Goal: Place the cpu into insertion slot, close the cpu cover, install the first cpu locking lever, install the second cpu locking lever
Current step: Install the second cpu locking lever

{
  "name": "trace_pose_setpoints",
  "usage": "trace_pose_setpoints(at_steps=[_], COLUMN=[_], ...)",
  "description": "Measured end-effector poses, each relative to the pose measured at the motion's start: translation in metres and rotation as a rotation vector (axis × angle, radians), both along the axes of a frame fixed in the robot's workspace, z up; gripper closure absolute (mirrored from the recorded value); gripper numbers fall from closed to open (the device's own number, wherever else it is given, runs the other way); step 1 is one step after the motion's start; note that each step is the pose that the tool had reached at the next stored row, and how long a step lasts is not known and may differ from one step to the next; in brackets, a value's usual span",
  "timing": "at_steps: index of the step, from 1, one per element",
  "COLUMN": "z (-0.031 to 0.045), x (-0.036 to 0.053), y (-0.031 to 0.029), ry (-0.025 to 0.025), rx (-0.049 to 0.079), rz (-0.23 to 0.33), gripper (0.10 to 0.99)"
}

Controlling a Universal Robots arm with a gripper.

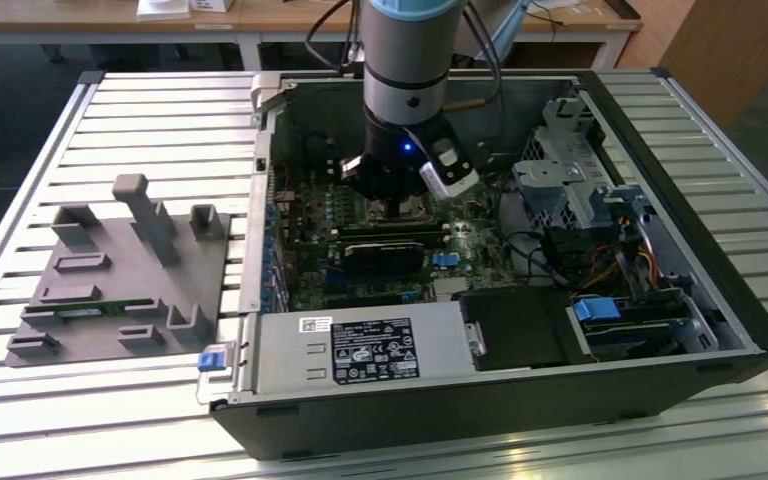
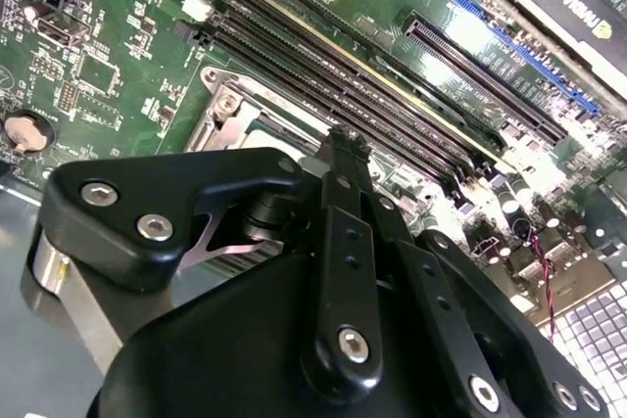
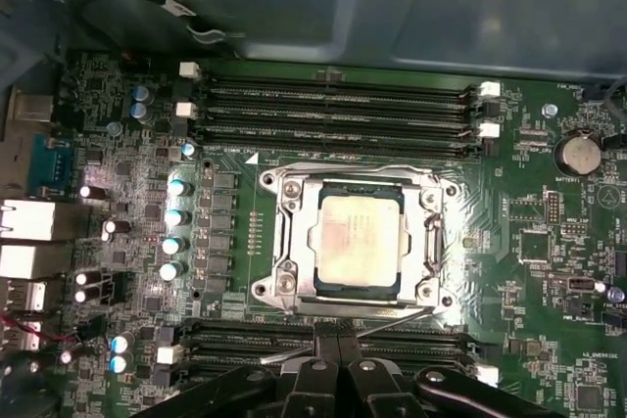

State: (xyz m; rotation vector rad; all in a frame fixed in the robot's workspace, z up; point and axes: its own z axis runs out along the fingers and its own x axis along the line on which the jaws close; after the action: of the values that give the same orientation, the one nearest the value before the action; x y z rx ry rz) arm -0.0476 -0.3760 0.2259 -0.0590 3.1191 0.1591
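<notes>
Your tool (image 3: 338, 364) hangs just above the insertion slot (image 3: 284, 281), fingers pressed together, empty. The cpu (image 3: 358, 237) sits seated under the shut cpu cover (image 3: 431, 232), so only levers remain.

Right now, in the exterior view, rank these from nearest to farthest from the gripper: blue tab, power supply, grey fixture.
1. Blue tab, on the board just below the gripper.
2. Power supply, along the case's near edge.
3. Grey fixture, outside the case, exterior view's left.
</notes>
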Motion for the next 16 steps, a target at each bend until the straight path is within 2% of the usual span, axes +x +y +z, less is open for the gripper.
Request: trace_pose_setpoints(at_steps=[8,12,16], z=[-0.0044,-0.0057,-0.0058], x=[-0.0013,-0.0018,-0.0077], y=[-0.0001,-0.0025,-0.0048], ry=[0.0001,0.0001,0.0000], rx=[0.002,0.020,0.032], rz=[0.000,0.000,0.000], gripper=[0.980,0.980,0.980])
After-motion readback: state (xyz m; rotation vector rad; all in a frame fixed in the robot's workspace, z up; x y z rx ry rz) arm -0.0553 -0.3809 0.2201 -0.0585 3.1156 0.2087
